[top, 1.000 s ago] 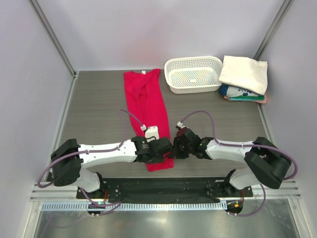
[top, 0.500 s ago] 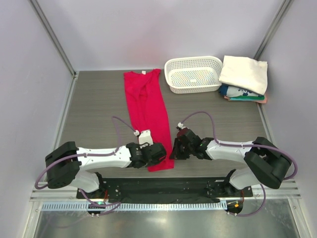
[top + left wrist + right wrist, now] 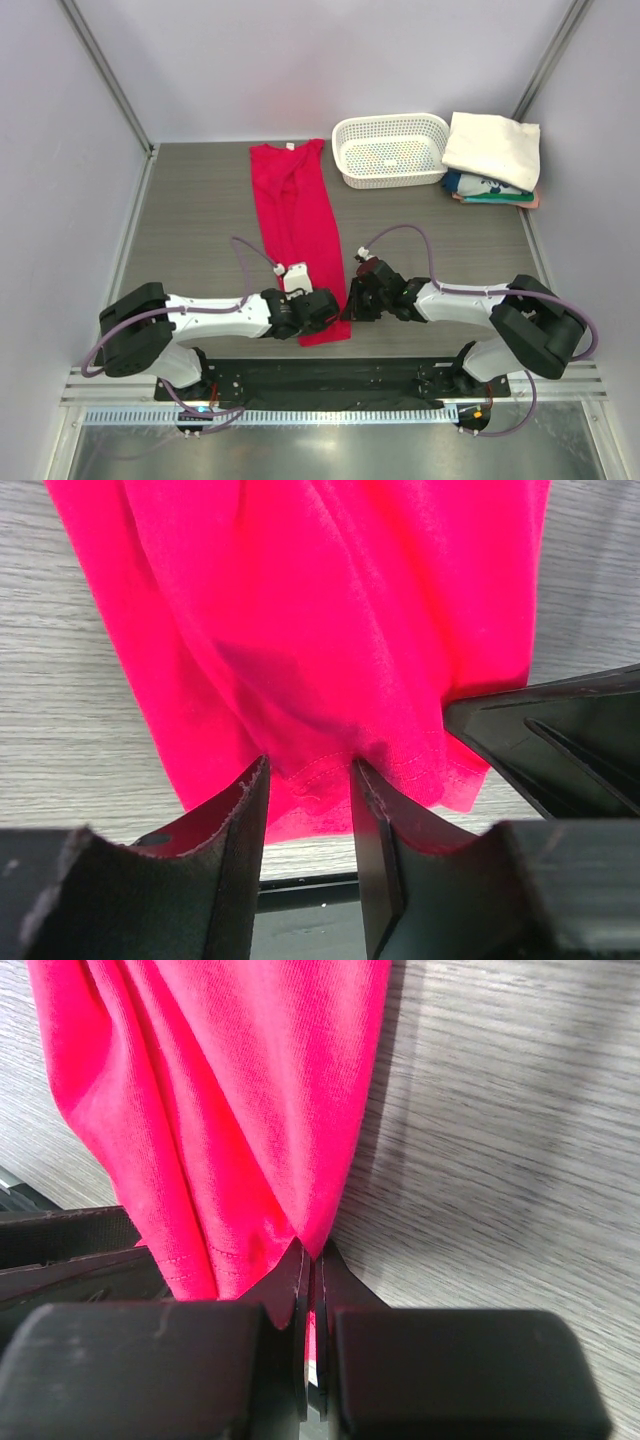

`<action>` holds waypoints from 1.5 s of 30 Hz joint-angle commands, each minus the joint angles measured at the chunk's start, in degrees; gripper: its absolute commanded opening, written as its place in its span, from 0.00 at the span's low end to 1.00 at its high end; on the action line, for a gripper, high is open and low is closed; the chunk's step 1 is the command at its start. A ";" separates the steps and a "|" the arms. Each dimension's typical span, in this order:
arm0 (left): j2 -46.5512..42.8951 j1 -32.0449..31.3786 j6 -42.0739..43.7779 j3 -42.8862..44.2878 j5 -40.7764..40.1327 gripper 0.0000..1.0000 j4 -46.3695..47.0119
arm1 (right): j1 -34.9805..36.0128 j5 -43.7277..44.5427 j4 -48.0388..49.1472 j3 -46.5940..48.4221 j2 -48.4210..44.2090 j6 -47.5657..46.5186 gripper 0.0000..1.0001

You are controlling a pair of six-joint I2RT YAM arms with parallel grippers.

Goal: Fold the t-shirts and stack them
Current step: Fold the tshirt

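Left arm: the left arm (image 3: 210, 312) is being held low along the near edge of the surface (image 3: 200, 220), reaching rightward to the near hem of the red t-shirt (image 3: 295, 215).
Right arm: the right arm (image 3: 455, 300) is being held low as well, reaching leftward to the same hem's right corner.
Left jaws: they are being kept a little apart, with the red hem (image 3: 310, 770) lying in the gap and not pinched.
Right jaws: they are being pressed together on the shirt's side edge (image 3: 330, 1190).
Red t-shirt: it is being stretched as a long strip from the far edge to the near edge.
Count: four t-shirts are being shown, with the red one alone. The cream-white t-shirt (image 3: 492, 145) is lying on the teal-printed t-shirt (image 3: 487, 187) and the pink t-shirt (image 3: 531, 201) at the far right. One white basket (image 3: 390, 150) is standing beside that stack.
Change: the left wrist is being seen lower over the surface than a second ago, while the right arm is being kept almost where it was.
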 commanded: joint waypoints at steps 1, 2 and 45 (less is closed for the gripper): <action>-0.75 -0.27 -1.85 -0.87 -0.73 0.41 0.92 | -0.06 0.89 0.07 -0.97 1.03 -1.16 0.01; -0.76 -0.35 -2.03 -0.96 -0.73 0.42 0.92 | -0.06 0.81 0.16 -0.88 1.29 -1.16 0.01; -33.82 -1.41 -7.56 11.49 -6.80 0.00 -59.27 | -0.23 0.10 0.86 -0.70 2.70 -2.04 0.01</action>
